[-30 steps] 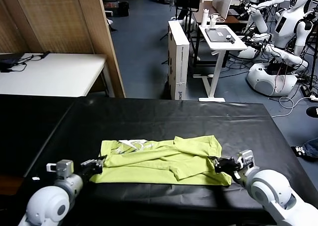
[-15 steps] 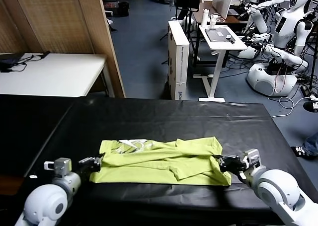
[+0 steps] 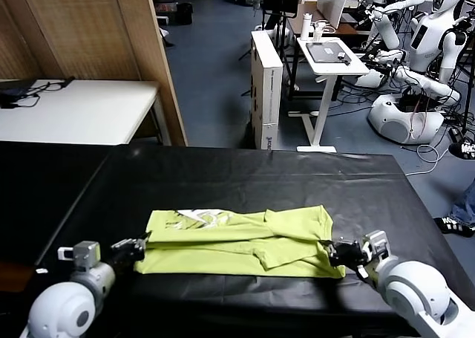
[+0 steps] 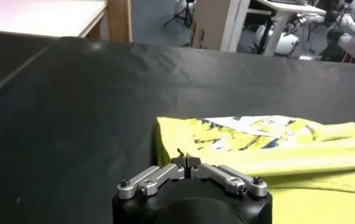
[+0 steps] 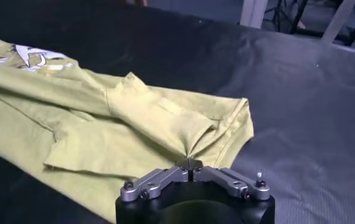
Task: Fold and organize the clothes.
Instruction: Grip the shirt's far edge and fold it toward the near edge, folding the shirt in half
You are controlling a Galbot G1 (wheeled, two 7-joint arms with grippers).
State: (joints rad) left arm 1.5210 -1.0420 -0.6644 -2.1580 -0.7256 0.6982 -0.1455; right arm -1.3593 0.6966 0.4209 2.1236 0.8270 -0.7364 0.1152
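The lime yellow-green T-shirt lies folded into a long band on the black table, its white print showing at the left end. My left gripper is shut on the shirt's near left edge. My right gripper is shut on the shirt's near right edge, where the cloth puckers into the jaws. The shirt also shows in the left wrist view and the right wrist view.
A white table stands at the back left beside a wooden panel. Beyond the table's far edge are a white cabinet, a small stand and other robots.
Both grippers have moved apart, still holding the shirt ends. The shirt has stretched flatter and slightly wider.
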